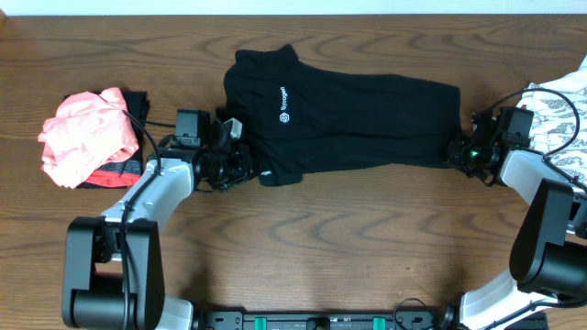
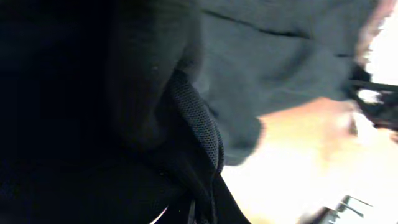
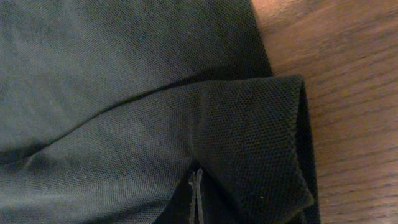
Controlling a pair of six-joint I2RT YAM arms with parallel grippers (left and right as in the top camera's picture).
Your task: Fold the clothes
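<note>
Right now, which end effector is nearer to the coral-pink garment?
Left. The left end effector grips the black shirt at its left edge, just right of the coral-pink garment; the right end effector holds the shirt's opposite end, far from it.

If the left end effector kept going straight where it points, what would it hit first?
The large black fabric garment with a small white logo: the left end effector points right and seems shut on its near edge.

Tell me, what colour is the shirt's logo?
White logo on the shirt; overhead view shows it best.
</note>
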